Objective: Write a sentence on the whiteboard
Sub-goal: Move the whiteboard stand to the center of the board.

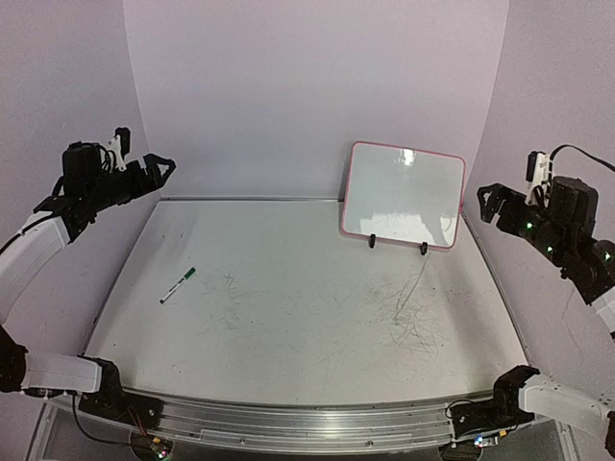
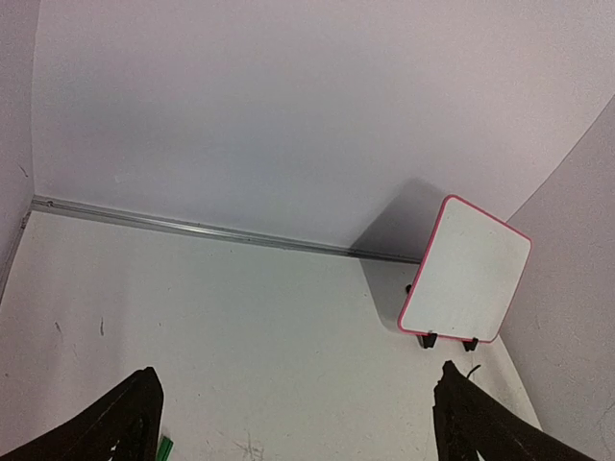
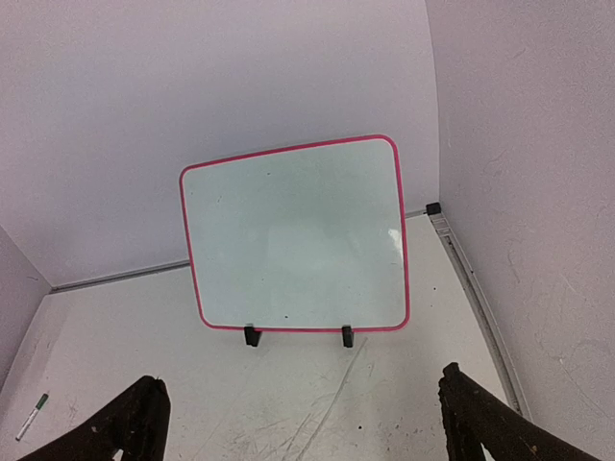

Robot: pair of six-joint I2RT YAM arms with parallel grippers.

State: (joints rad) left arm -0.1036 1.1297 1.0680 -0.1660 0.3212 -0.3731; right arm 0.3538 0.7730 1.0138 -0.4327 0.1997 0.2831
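whiteboard [image 1: 402, 195]: stands upright, long axis left-right, face toward the arms | marker [image 1: 178, 285]: lies diagonal, green end far-right | left gripper [image 2: 296, 399], right gripper [image 3: 300, 384]: both wide apart

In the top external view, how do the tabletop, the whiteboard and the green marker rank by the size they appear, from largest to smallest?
1. tabletop
2. whiteboard
3. green marker
The gaps are wide, so nearness to the camera does not change this order.
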